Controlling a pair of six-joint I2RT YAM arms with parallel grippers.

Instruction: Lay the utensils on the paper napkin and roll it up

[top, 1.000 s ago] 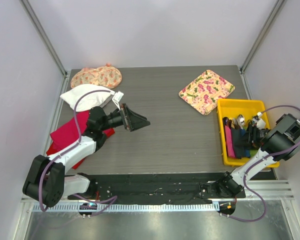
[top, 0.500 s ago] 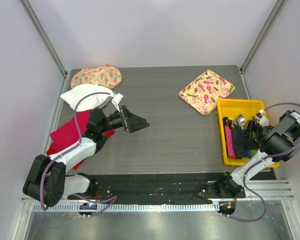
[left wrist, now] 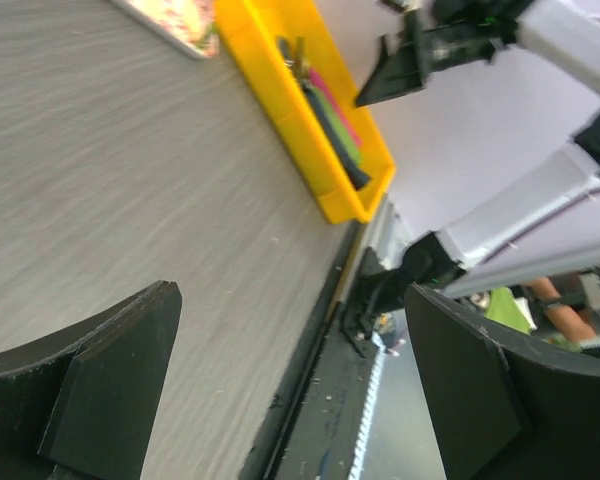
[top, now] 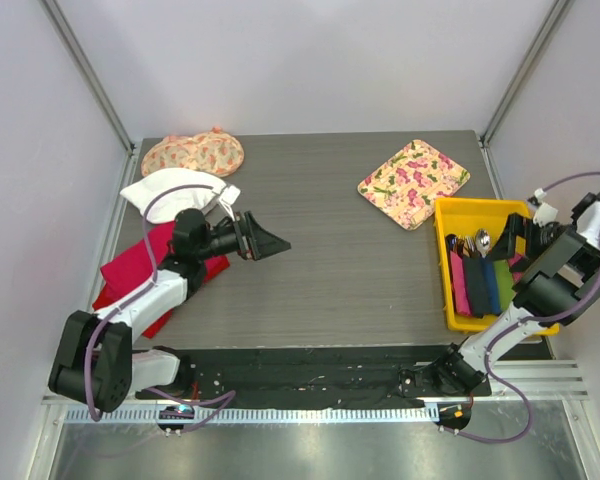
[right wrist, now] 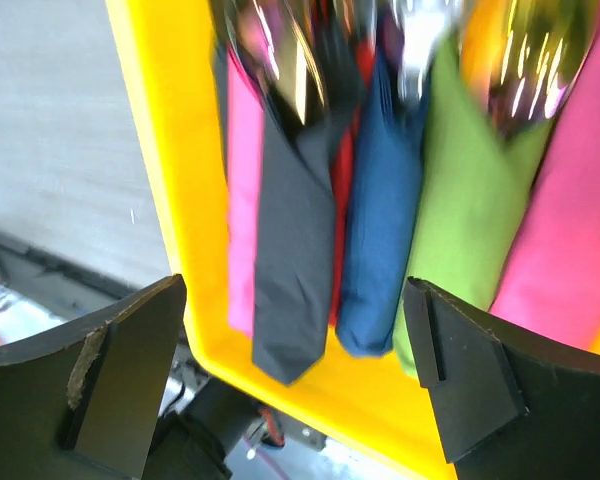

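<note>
A grey wood-grain table (top: 350, 270) carries a yellow bin (top: 443, 270) at its right edge. Rolled bundles lie side by side in it: pink (top: 458, 285), blue (top: 491, 287) and green (top: 505, 285), with shiny blurred ends at the far side, possibly spoons (top: 482, 240). Just behind the bin lies a square floral cloth (top: 413, 183). At the back left sits a rounded floral cloth (top: 193, 154), then a white cushion (top: 172, 193), then a red cloth (top: 130, 270).

Left jaws wide, right jaws seemingly wide
</note>
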